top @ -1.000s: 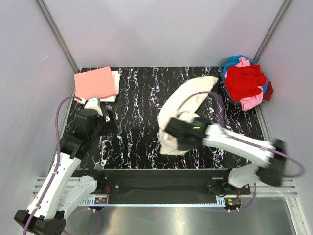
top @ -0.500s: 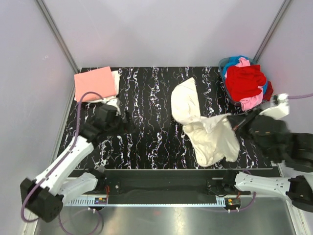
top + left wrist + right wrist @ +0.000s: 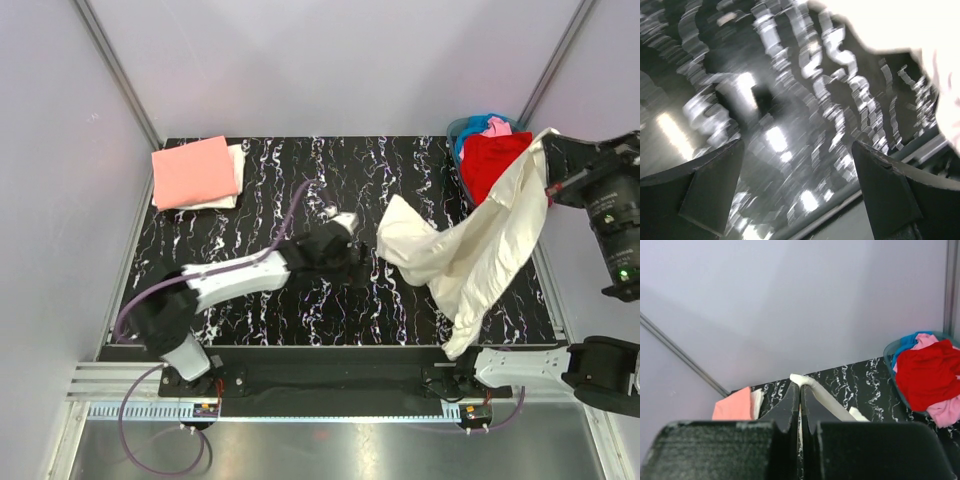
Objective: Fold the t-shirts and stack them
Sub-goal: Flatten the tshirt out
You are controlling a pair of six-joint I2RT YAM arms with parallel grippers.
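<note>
Right end effector [image 3: 800,386]: fingers pressed together, clamped on a fold at the edge of the cream t-shirt [image 3: 480,250]. You have it held high, over the right edge of the desk [image 3: 270,170].
Cream t-shirt: hangs from that grip in one long drape running down toward the near right corner. A second lobe spreads left toward the middle of the desk. You cannot tell from above whether that lobe touches the surface.
Left end effector [image 3: 797,145]: fingers [image 3: 710,190] wide apart with nothing between them. The wrist view is badly blurred and shows only marbled desk below and cream cloth at the upper right.
Left arm [image 3: 235,280]: stretched from the near left corner to the middle of the desk, its tip just beside the cream t-shirt's left lobe.
Salmon-pink t-shirt [image 3: 193,170]: folded flat at the far left corner.
White t-shirt [image 3: 234,178]: folded under the salmon-pink one, with only its right and near margins showing.
Basket [image 3: 455,130]: sits at the far right corner.
Red t-shirt [image 3: 495,160]: heaped on top in the basket, partly covered from above by the hanging cream cloth.
Pink t-shirt [image 3: 497,125] and blue t-shirt [image 3: 470,135]: bunched in the basket around the red one.
</note>
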